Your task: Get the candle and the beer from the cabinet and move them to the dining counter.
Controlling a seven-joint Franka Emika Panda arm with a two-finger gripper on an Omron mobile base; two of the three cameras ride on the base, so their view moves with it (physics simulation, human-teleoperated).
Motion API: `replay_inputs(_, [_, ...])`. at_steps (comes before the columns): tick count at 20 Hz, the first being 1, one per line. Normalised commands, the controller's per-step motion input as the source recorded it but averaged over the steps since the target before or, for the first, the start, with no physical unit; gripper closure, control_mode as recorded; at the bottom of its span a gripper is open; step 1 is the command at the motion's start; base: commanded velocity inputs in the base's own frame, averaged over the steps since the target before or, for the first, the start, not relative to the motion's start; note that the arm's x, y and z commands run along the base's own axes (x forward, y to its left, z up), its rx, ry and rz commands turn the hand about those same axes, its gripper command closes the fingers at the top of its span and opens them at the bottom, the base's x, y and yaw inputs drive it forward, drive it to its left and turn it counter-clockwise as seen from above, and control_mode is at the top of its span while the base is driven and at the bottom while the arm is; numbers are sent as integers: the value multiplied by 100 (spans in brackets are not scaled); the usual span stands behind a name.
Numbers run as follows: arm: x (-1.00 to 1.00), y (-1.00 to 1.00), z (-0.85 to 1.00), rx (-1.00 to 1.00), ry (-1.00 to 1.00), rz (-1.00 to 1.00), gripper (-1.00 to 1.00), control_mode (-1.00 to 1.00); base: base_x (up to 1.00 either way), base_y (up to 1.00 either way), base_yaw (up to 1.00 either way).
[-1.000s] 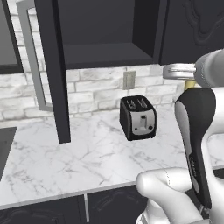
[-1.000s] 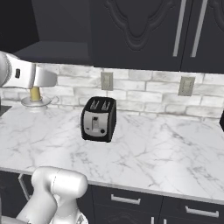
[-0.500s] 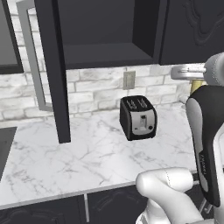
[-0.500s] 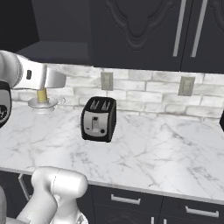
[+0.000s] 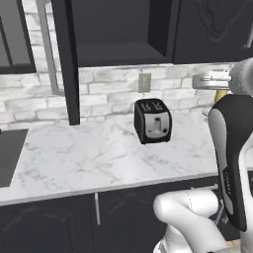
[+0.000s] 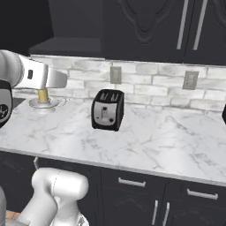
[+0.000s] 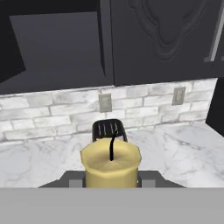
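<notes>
The fingers (image 7: 111,181) are clamped on the candle (image 7: 111,168), their tips hidden behind its pale-yellow body. In the right base view the arm covers the candle's top; its holder hangs over the marble counter (image 6: 145,141), left of the toaster (image 6: 107,109).

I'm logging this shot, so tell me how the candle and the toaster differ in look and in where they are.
The candle is pale yellow and round with a dark wick; the toaster is black and boxy with slots on top. The candle sits between the gripper's fingers, while the toaster stands free on the marble worktop. Both are upright.
</notes>
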Motion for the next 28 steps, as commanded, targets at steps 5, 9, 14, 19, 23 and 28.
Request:
replay_inputs(5, [0, 0, 0, 0, 0, 0, 100, 100, -100, 0, 37])
replay_inputs(9, [0, 0, 0, 0, 0, 0, 100, 100, -75, 0, 71])
replay_inputs(14, [0, 0, 0, 0, 0, 0, 100, 100, -18, 2, 100])
replay_inputs(19, [0, 0, 0, 0, 0, 0, 100, 100, -8, 0, 100])
replay_inputs(23, [0, 0, 0, 0, 0, 0, 100, 100, -6, 0, 100])
replay_inputs(28, [0, 0, 0, 0, 0, 0, 100, 100, -1, 0, 100])
